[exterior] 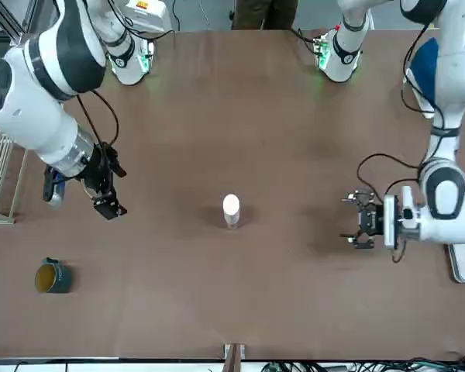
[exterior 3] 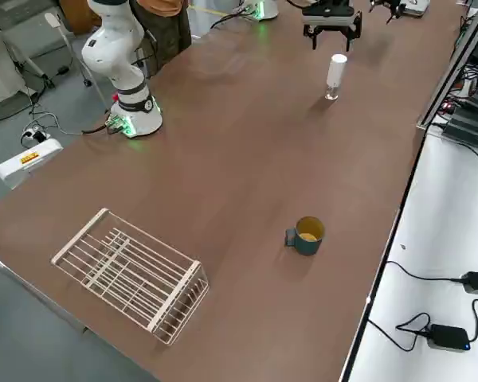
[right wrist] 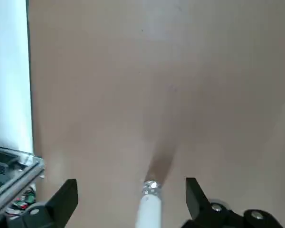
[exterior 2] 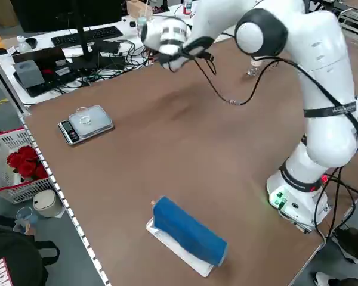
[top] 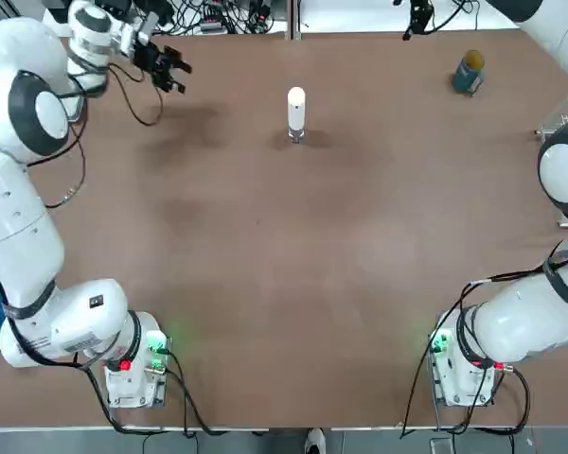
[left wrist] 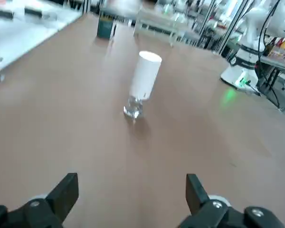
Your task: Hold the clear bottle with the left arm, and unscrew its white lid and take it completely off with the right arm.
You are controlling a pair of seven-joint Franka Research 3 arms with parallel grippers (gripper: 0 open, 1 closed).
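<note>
The clear bottle [top: 296, 135] stands upright in the far middle of the brown table, with the white lid [top: 296, 106] on top of it. My left gripper [top: 168, 69] hovers well to its left, low and level, open and empty; its wrist view looks straight at the clear bottle [left wrist: 133, 109] and white lid [left wrist: 146, 76] beyond the left gripper [left wrist: 130, 194]. My right gripper [exterior: 108, 203] hangs on the other side, raised above the table, also open and empty. Between the fingers of the right gripper [right wrist: 130, 197], its wrist view shows the white lid [right wrist: 147, 214] and the clear bottle [right wrist: 151, 187] below.
A teal mug [top: 470, 73] with a yellow inside sits at the far right. A white wire rack [exterior 3: 131, 274] lies near the right edge. On the left side are a blue roll [exterior 2: 188, 232] and a small scale [exterior 2: 86, 122].
</note>
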